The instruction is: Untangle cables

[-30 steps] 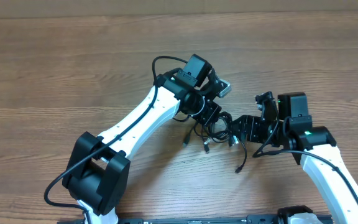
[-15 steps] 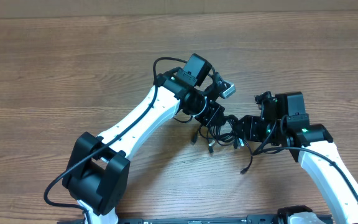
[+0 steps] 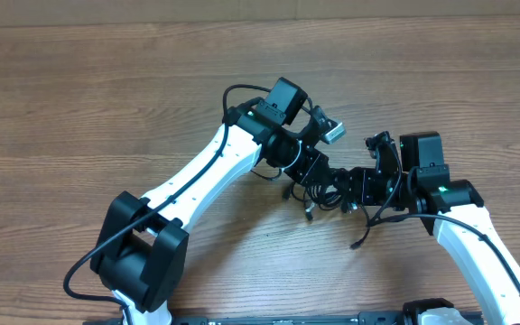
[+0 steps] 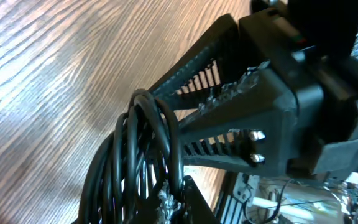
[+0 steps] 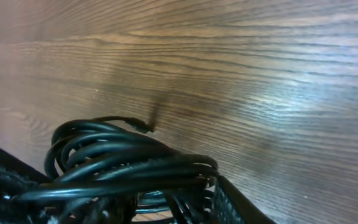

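Overhead: left pincer (image 3: 311, 170) clamps and right pincer (image 3: 360, 185) is closing on the thin black rubbery cables (image 3: 326, 197), likely light, limp, snag-prone; best regripped near a plug.

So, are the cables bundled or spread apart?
Bundled: the cables sit in tight overlapping loops in both wrist views; a few ends hang free.
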Tool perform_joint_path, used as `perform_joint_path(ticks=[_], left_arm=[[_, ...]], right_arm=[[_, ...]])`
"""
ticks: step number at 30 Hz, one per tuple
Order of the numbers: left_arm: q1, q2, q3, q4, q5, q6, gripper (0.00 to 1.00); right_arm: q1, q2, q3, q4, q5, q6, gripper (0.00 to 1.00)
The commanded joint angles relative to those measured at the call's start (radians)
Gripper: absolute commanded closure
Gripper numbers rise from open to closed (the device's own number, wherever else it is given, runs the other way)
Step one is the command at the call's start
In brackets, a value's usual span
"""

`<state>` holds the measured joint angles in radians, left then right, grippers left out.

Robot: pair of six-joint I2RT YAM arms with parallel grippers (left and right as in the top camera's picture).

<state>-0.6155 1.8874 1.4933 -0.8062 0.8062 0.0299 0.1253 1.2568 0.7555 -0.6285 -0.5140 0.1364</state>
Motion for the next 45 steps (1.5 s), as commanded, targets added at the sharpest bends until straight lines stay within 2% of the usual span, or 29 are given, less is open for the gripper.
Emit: perform_joint_path(ticks=[1,3,6,12,13,17,19,21,25,26,29,34,35,37,38,40,43,45], left_arm=[[0.002,0.009,0.031,0.008,0.105,0.019,0.95],[0.002,0.009,0.031,0.007,0.103,0.019,0.96],[0.007,0.009,0.031,0.007,0.092,0.019,0.96],[0.037,0.009,0.031,0.000,0.047,0.019,0.96],[0.047,0.009,0.031,-0.006,0.012,0.018,0.96],[0.062,0.009,0.031,-0.038,-0.137,-0.005,0.96],[0.066,0.009,0.031,-0.063,-0.167,-0.007,0.96],[0.066,0.009,0.031,-0.085,-0.150,-0.005,0.96],[0.066,0.009,0.031,-0.102,0.024,0.106,0.96],[0.066,0.009,0.031,-0.093,0.082,0.117,0.96],[0.068,0.009,0.031,-0.083,0.160,0.124,0.96],[0.087,0.009,0.031,-0.077,0.267,0.131,0.96],[0.092,0.009,0.031,-0.077,0.269,0.131,0.96],[0.099,0.009,0.031,-0.077,0.269,0.131,0.96],[0.101,0.009,0.031,-0.077,0.269,0.131,0.96],[0.107,0.009,0.031,-0.078,0.273,0.130,0.96],[0.107,0.009,0.031,-0.075,0.315,0.131,0.96],[0.107,0.009,0.031,-0.067,0.354,0.131,0.96]], right_arm=[[0.004,0.003,0.030,0.021,-0.043,-0.037,0.69],[0.004,0.003,0.030,0.024,-0.028,-0.037,0.83],[0.004,0.003,0.030,0.021,-0.012,-0.037,0.96],[0.004,0.003,0.030,-0.008,0.070,-0.035,0.96],[0.004,0.003,0.030,-0.026,0.135,-0.023,0.96],[0.004,0.003,0.030,-0.074,0.377,0.164,0.96],[0.004,0.003,0.030,-0.097,0.469,0.257,0.96],[0.004,0.003,0.030,-0.095,0.436,0.280,0.96],[0.004,0.003,0.030,-0.069,0.172,0.055,0.96],[0.004,0.003,0.030,-0.071,0.078,-0.042,0.92],[0.004,0.003,0.030,-0.080,-0.011,-0.144,0.87],[0.004,0.003,0.030,-0.058,-0.021,-0.150,0.79],[0.004,0.003,0.030,-0.050,-0.030,-0.150,0.69],[0.004,0.003,0.030,-0.034,-0.056,-0.150,0.36],[0.004,0.003,0.030,-0.029,-0.068,-0.150,0.25],[0.004,0.003,0.030,-0.011,-0.100,-0.150,0.12],[0.004,0.003,0.030,-0.004,-0.150,-0.201,0.14],[0.004,0.003,0.030,0.000,-0.167,-0.217,0.19]])
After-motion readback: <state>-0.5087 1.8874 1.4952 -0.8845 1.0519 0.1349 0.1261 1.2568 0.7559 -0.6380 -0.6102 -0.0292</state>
